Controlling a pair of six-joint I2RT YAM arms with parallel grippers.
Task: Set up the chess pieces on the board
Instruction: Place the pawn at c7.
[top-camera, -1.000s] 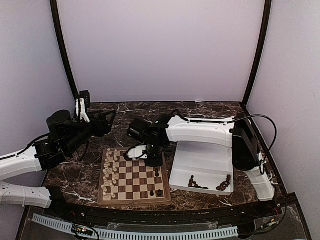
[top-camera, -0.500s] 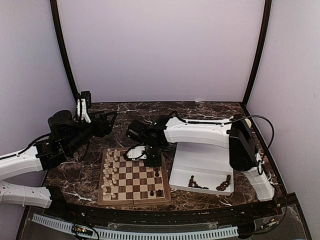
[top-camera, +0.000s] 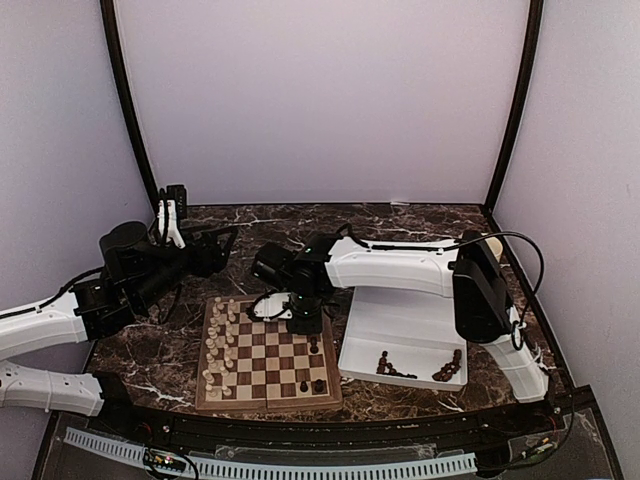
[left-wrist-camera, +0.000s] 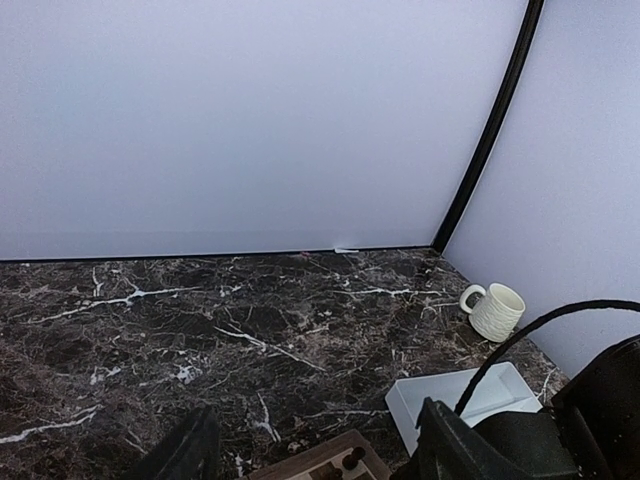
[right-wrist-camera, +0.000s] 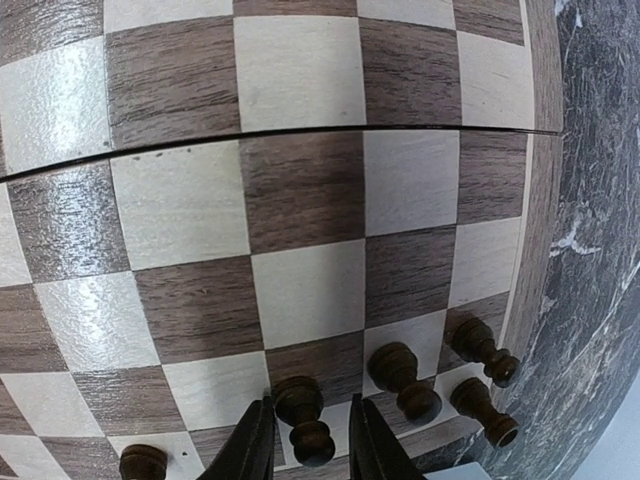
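White-shelled left arm and right arm, black joints; thin black cable; right claw, slim dark fingers.

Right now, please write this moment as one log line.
right gripper: open around dark piece on board | left gripper: open, empty | tray: holds dark pieces

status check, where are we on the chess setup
Left fingers open, empty. Right fingers parted around a dark piece standing on the board. Neighbouring dark pieces close by, none touching.
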